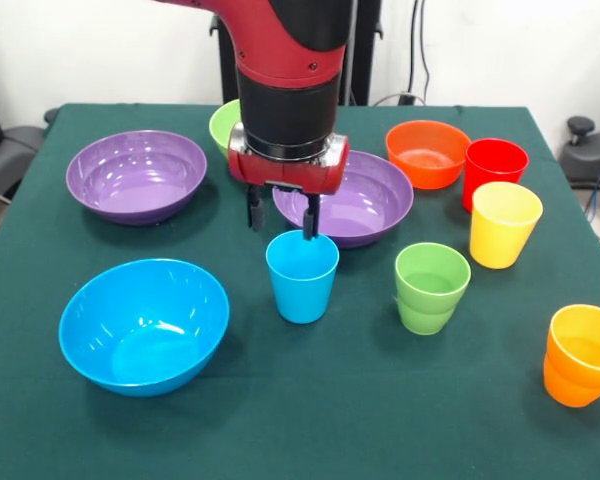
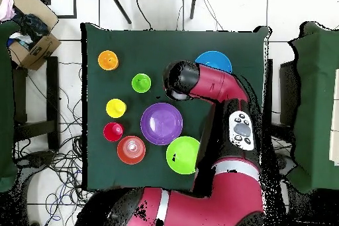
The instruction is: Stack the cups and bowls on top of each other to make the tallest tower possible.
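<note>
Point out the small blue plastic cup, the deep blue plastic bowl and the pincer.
Small blue plastic cup [image 1: 302, 285], front view: its outer wall.
Deep blue plastic bowl [image 1: 140, 330], front view: its inside.
Pincer [image 1: 281, 212], front view: midway between its two fingertips, above the cup's far rim.

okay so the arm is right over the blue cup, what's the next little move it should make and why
Probably lower a little further and close on the blue cup. In the front view the gripper is open, one finger already at the cup's far rim and the other outside it, behind and to the side. The cup stands upright and alone on the table, nothing stacked yet, so grasping it looks like the next step.
</note>
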Robot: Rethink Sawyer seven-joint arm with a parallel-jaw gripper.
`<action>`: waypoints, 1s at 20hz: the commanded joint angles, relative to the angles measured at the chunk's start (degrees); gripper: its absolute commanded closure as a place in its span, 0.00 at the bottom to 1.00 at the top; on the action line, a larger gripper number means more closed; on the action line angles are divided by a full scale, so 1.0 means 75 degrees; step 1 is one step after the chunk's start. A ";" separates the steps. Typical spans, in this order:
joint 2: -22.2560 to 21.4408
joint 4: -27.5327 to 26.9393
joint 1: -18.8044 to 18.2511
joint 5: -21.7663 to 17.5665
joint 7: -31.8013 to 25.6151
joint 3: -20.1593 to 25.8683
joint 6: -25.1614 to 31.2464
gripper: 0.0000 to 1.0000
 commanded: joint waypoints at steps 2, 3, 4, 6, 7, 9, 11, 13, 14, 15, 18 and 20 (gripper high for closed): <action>0.0626 0.0182 -0.0186 -0.0056 0.0641 0.0679 -0.0629 0.00; 0.0599 0.0238 -0.0168 -0.0064 0.0649 0.0676 -0.0669 0.00; 0.0640 0.0237 -0.0175 -0.0069 0.0640 0.0689 -0.0720 0.00; 0.0727 0.0220 -0.0198 -0.0074 0.0614 0.0718 -0.0799 0.00; 0.0781 0.0161 -0.0208 -0.0081 0.0594 0.0719 -0.0796 0.00; 0.0839 0.0076 -0.0218 -0.0094 0.0560 0.0712 -0.0781 0.00; 0.0881 0.0027 -0.0230 -0.0103 0.0537 0.0715 -0.0788 0.00; 0.0916 0.0043 -0.0258 -0.0106 0.0517 0.0741 -0.0847 0.00; 0.0948 0.0039 -0.0278 -0.0104 0.0503 0.0762 -0.0880 0.00; 0.0987 0.0036 -0.0290 -0.0106 0.0491 0.0786 -0.0918 0.00; 0.1130 -0.0007 -0.0347 -0.0123 0.0435 0.0858 -0.1010 0.00; 0.1315 -0.0154 -0.0387 -0.0153 0.0347 0.0917 -0.1052 0.00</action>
